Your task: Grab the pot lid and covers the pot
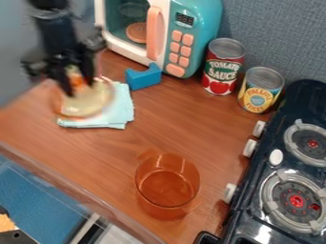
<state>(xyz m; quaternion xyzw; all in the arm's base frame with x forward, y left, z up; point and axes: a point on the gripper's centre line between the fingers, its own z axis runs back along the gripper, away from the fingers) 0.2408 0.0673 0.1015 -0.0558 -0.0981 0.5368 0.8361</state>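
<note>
Gripper (77, 83), upper L, has lid (90, 102) by its knob, fingers part-closed w/ knob btwn. Lid knob-up over cloth (124, 108); round, no long axis; exact tilt unclear. Pot (167, 186) upright, lower ctr, mouth up, handle-to-handle axis approx upper L–lower R. Pot: smooth see-thru orange, round. Lid: pale disc, orange-ish rim. Cloth: pale blue, folded squarish. Table (191, 126): wood-grain.

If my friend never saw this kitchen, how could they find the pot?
Find the black toy stove on the right. Look just left of it, on the brown wooden counter. The pot is the round, see-through orange one, while the two cans behind have metal tops.
</note>
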